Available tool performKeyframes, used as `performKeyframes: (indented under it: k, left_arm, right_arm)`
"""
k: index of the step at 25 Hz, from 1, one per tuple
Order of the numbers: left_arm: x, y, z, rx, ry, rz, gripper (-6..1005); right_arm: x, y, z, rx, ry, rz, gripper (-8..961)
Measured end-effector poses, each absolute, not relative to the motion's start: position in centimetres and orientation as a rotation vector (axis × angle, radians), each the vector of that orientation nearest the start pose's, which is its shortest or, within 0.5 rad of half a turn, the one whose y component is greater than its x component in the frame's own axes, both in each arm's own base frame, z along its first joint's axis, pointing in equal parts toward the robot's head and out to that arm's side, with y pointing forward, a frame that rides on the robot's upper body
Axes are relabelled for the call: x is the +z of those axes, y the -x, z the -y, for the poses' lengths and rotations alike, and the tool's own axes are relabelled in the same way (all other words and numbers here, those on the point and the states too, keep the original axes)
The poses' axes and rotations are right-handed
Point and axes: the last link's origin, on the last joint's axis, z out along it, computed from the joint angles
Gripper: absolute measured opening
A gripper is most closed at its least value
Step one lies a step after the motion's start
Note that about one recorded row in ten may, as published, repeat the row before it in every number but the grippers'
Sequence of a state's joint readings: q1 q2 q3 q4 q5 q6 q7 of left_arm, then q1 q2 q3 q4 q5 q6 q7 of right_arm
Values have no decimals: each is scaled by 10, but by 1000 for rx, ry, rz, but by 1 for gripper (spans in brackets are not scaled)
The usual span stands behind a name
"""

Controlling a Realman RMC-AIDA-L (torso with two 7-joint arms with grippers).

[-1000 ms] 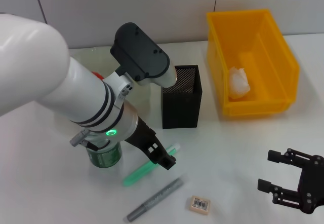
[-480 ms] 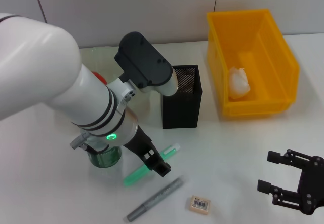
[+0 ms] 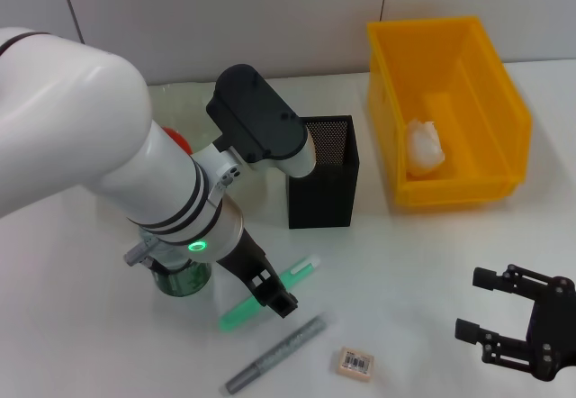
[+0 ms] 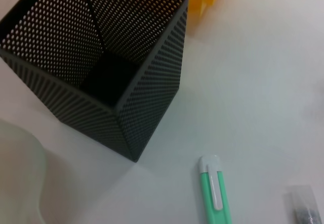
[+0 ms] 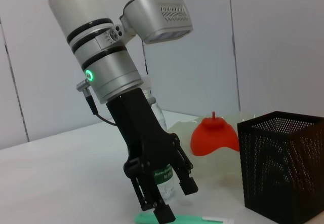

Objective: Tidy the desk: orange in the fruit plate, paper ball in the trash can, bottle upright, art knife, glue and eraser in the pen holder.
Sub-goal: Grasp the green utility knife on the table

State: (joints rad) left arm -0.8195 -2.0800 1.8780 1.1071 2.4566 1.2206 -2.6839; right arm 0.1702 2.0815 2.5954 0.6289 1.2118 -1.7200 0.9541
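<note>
My left gripper (image 3: 273,296) is open and low over the green art knife (image 3: 270,297), which lies flat on the table; in the right wrist view its fingers (image 5: 164,213) stand apart just above the knife (image 5: 177,218). The bottle (image 3: 183,278) stands upright behind the left arm. The grey glue stick (image 3: 274,355) and the eraser (image 3: 355,363) lie near the front edge. The pen holder (image 3: 324,175) stands mid-table and shows empty in the left wrist view (image 4: 101,67). The orange (image 3: 171,136) sits in the fruit plate (image 3: 180,99). The paper ball (image 3: 425,149) lies in the trash can (image 3: 450,101). My right gripper (image 3: 515,330) is open at the front right.
The left arm's bulk hides most of the fruit plate and the bottle in the head view. The trash can stands just right of the pen holder. White table surface lies between the eraser and the right gripper.
My left gripper has moved down and slightly toward the front, closer onto the green art knife. The right arm and the objects have not moved.
</note>
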Motion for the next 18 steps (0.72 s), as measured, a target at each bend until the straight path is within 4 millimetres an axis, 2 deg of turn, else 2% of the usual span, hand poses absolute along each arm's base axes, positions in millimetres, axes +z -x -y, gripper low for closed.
performKeyframes:
  k: [8,18]
  left_arm:
    - [-108,125,-351,611,2769,527,686]
    - [-110,132,-351,650,2765,541,607]
  right_arm:
    - [19,-347,-213,751,2500,-506,683]
    - [18,-347,-213,750,2500,-510,679]
